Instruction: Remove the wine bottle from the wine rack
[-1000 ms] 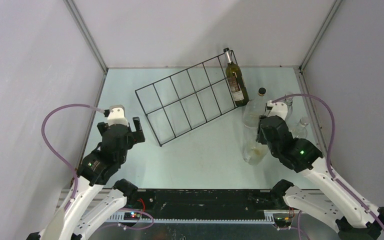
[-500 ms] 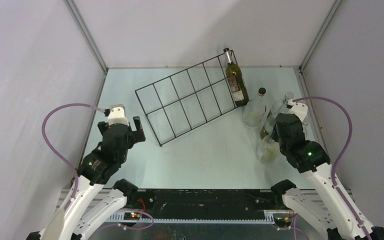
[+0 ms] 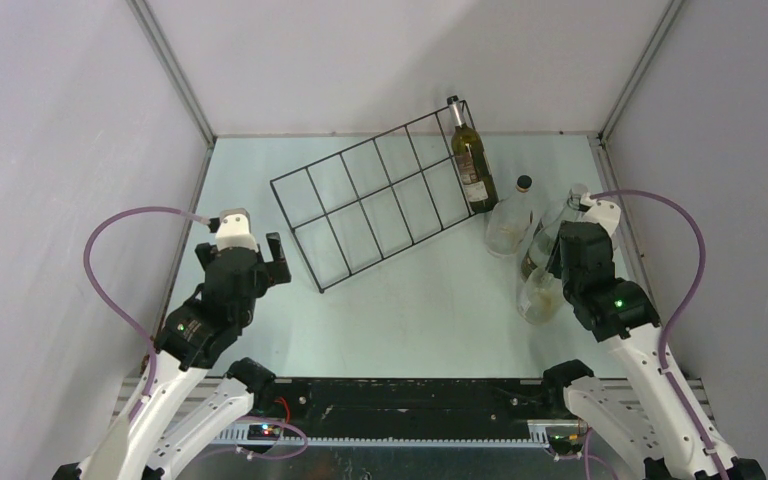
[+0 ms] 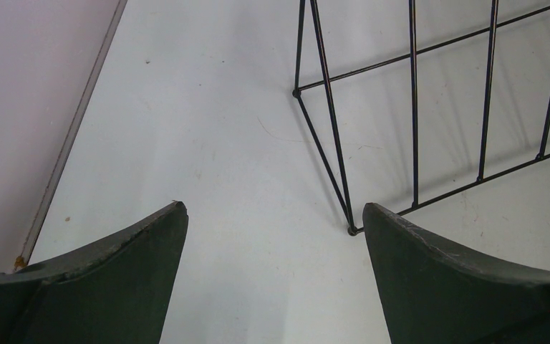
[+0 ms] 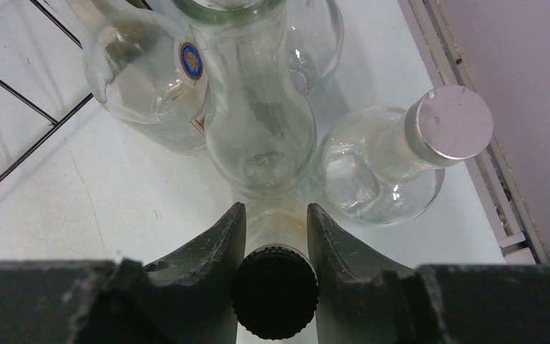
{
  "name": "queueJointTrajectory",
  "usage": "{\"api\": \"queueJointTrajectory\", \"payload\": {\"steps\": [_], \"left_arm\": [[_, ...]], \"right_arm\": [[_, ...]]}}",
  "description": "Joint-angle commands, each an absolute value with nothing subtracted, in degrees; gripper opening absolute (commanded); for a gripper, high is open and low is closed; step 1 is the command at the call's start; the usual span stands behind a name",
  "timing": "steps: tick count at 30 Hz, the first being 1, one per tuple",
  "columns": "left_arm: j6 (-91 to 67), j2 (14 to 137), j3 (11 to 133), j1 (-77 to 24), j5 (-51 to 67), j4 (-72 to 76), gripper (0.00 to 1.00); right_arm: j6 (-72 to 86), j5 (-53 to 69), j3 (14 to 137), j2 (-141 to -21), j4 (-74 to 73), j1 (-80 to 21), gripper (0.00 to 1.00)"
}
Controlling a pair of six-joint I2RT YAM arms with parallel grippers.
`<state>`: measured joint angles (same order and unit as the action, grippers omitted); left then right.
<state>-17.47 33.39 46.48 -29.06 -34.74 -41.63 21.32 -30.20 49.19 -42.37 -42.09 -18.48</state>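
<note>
The black wire wine rack (image 3: 365,205) lies slanted across the far half of the table. A dark green wine bottle (image 3: 471,160) with a pale label sits in its far right end compartment, neck pointing away. My right gripper (image 3: 557,262) is shut on the neck of a clear glass bottle (image 3: 539,296) with a black cap (image 5: 275,290). The fingers (image 5: 222,240) press the neck on both sides, and the gripper (image 5: 276,213) is well right of the rack. My left gripper (image 3: 250,260) is open and empty by the rack's near left corner (image 4: 349,229).
Other clear bottles stand at the right: one with a black cap (image 3: 510,222) and blue badge (image 5: 150,79), a tall one (image 5: 258,107), and a round one with a silver cap (image 5: 401,158). The right wall rail (image 5: 501,179) is close. Grey walls enclose the table.
My right gripper has carried the clear bottle to the right, from beside the rack's end to next to the other clear bottles. The left arm has not moved.
</note>
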Motion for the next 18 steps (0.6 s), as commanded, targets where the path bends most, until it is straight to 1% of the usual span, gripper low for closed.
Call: {"api": "queueJointTrajectory", "payload": {"steps": [1,3,4,5,7,9,11,15,18], "left_arm": [[-16.18,33.66,46.05,-28.65,-35.11,-40.04,1.0],[-16.17,33.6,46.05,-28.65,-35.07,-40.06,1.0],[-16.17,33.54,46.01,-28.65,-35.14,-39.96,1.0],[-16.17,33.46,45.98,-28.65,-35.15,-39.93,1.0],[-16.13,33.33,45.91,-28.65,-35.15,-39.87,1.0],[-16.17,33.31,45.88,-28.65,-35.11,-39.82,1.0],[-16.13,33.35,45.88,-28.65,-35.03,-39.75,1.0],[-16.16,33.47,46.01,-28.65,-34.84,-39.76,1.0],[-16.19,33.44,46.09,-28.65,-34.5,-39.35,1.0]], "right_arm": [[20.57,-30.52,50.06,-41.45,-34.14,-18.11,0.09],[20.47,-29.85,49.73,-41.33,-34.1,-18.04,0.27],[20.54,-29.65,49.54,-41.32,-34.21,-18.03,0.32],[20.6,-29.34,49.5,-41.31,-34.29,-18.02,0.39],[20.79,-29.13,49.48,-41.31,-34.58,-18.01,0.48],[20.85,-28.95,49.48,-41.17,-34.83,-17.99,0.53],[20.92,-28.94,49.48,-40.99,-34.95,-18.01,0.56],[20.84,-28.52,49.48,-40.22,-35.1,-18.01,0.6],[20.47,-28.17,49.48,-38.72,-35.07,-18.02,0.62]]}}
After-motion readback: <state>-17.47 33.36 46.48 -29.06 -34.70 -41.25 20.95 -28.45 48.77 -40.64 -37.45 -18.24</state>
